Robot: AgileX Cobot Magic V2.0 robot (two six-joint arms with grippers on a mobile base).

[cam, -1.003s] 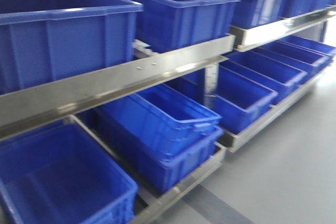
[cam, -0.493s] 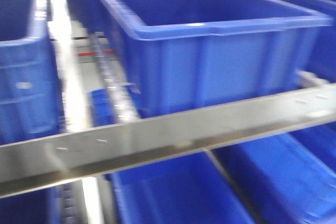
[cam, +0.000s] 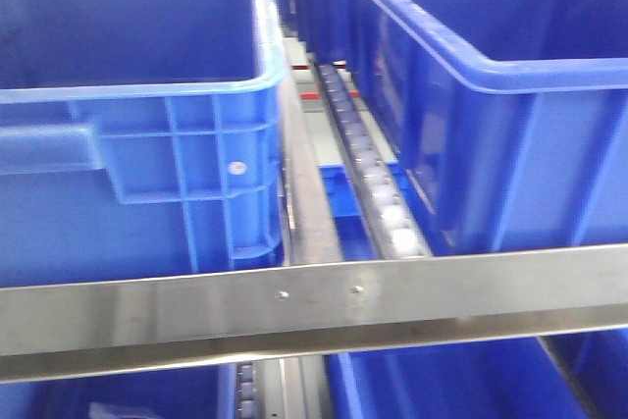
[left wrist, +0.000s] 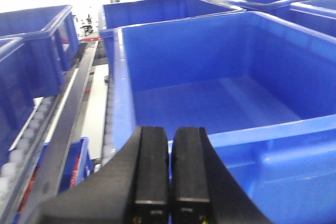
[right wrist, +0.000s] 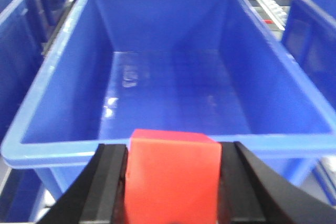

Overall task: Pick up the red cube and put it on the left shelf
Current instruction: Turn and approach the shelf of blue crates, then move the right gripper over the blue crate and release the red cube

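Note:
The red cube [right wrist: 173,177] is clamped between the black fingers of my right gripper [right wrist: 174,153], which is shut on it just before the near rim of an empty blue crate [right wrist: 168,142]. In the left wrist view my left gripper [left wrist: 170,132] is shut with nothing between its fingers, above the near corner of another blue crate [left wrist: 210,140]. The left shelf shows in the front view as a steel front rail [cam: 314,306] with two rivets, a white roller track [cam: 378,193] and large blue crates [cam: 137,134] on it.
A second crate [cam: 500,95] stands right of the roller track. More blue crates [left wrist: 37,45] line the rack to the left in the left wrist view. Lower crates [cam: 442,385] show under the rail.
The front view has swung left along the rack and closer: the two-rivet rail now lies level across the bottom, with the roller track between two crates in the middle.

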